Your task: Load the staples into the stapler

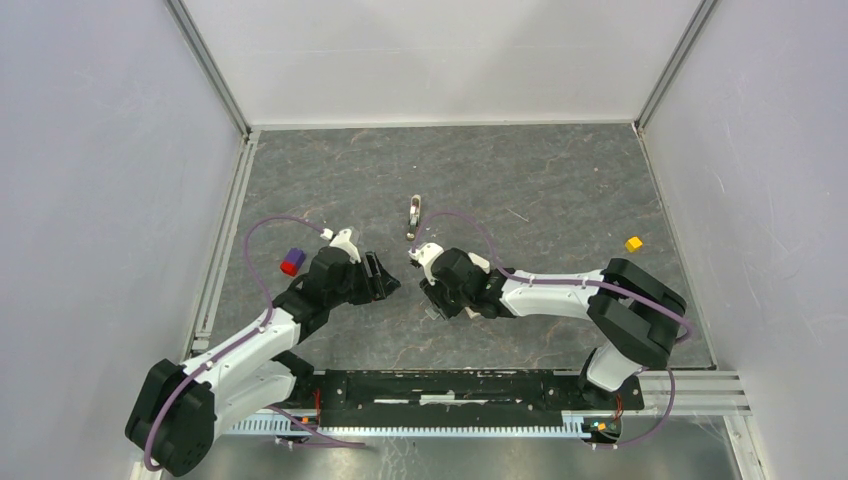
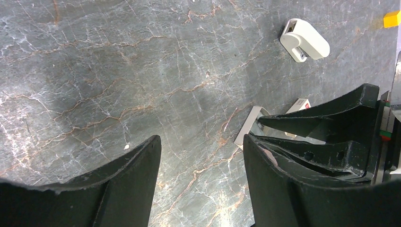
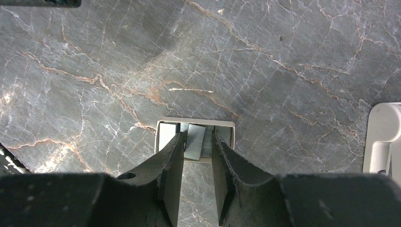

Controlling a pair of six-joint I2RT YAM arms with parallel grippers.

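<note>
Staples (image 3: 194,144), a thin grey metal strip, lie tilted in a shallow pale cardboard tray (image 3: 195,122) near the white plastic stapler (image 3: 382,137). They are half hidden between the narrowed black jaws of the right gripper (image 3: 197,136), and whether those jaws pinch them cannot be told. Left gripper (image 2: 201,139), also near the stapler, stands spread and empty.

A small yellow cube (image 1: 633,243) sits alone near the right edge of the dark grey, brown-veined, stone-patterned bench (image 1: 560,180). Well apart from it, by the left edge, a small purple block (image 1: 295,254) touches a small red block (image 1: 288,268).
</note>
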